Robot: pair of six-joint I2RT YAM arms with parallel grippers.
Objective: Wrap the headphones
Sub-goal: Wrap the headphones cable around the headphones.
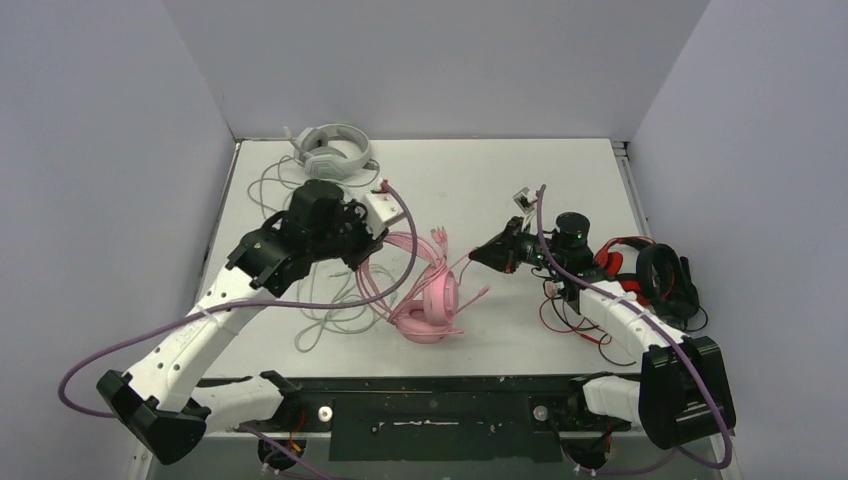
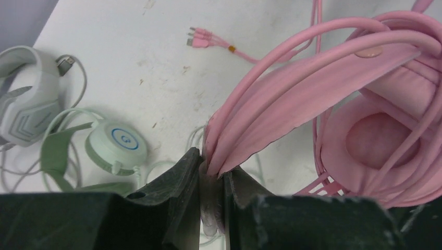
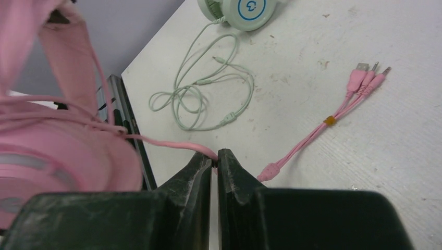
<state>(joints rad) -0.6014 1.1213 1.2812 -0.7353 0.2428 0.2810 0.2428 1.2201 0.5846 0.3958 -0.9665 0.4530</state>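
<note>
While the pink headset (image 1: 432, 300) is being propped near the middle of the table (image 1: 480, 180), its headband (image 2: 292, 99) is being gripped by the left gripper (image 2: 211, 156), with the jaws clenched on the band's edge. It cannot be told whether the cups are resting on the table. Several turns of the pink cable (image 3: 172, 143) are being carried over the headband. Just right of the pink headset, the free run of the cable is being pinched by the right gripper (image 3: 215, 156), its jaws closed on the strand. The plug end (image 3: 370, 73) is lying loose on the table beyond the pink headset.

Handling, as a judgement: the headset is probably light, with a springy plastic band and soft cup padding (image 2: 383, 138). The stiff band is being judged the best place to hold it, not the cushions. The cable looks thin, limp and slick, so the loops are likely to slip off unless tension is being held. It is best pinched close to the bundle and never pulled by the plugs.

The mint green headset (image 2: 117, 143) is lying just left of the pink headset, and the pale grey-white headset (image 1: 330, 150) behind and left of it. A red-and-black headset (image 1: 650, 275) is lying well apart to its right.
</note>
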